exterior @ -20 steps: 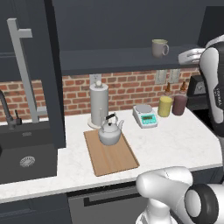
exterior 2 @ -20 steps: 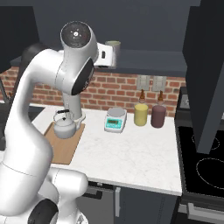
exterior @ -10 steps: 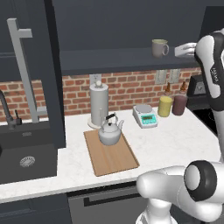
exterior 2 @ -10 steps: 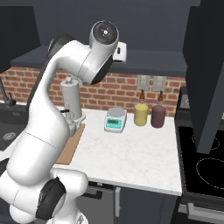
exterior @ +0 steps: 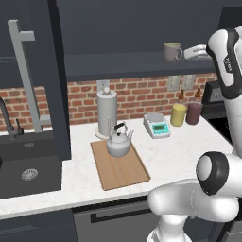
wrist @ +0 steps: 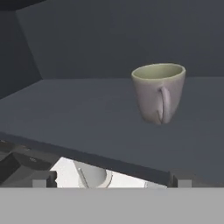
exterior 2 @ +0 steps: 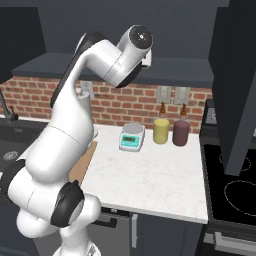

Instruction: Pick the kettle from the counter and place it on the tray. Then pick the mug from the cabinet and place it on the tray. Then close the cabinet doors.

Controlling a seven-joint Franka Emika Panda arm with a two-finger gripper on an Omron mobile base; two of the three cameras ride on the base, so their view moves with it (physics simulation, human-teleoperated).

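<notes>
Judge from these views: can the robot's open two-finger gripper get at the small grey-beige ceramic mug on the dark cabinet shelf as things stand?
Probably yes. The gripper is level with the mug, jaws open, with nothing between them. The mug stands alone on the shelf, handle towards the hand.

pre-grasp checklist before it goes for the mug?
1. Squat silver-grey metal kettle on the light-brown wooden tray: ok.
2. Small grey-beige ceramic mug upright on the dark cabinet shelf: ok.
3. Mug handle faces the hand camera: ok.
4. Gripper open, nothing held: ok.
5. Gripper level with the mug, apart from it: ok.
6. Finger clearance around the mug: cannot tell.
</notes>
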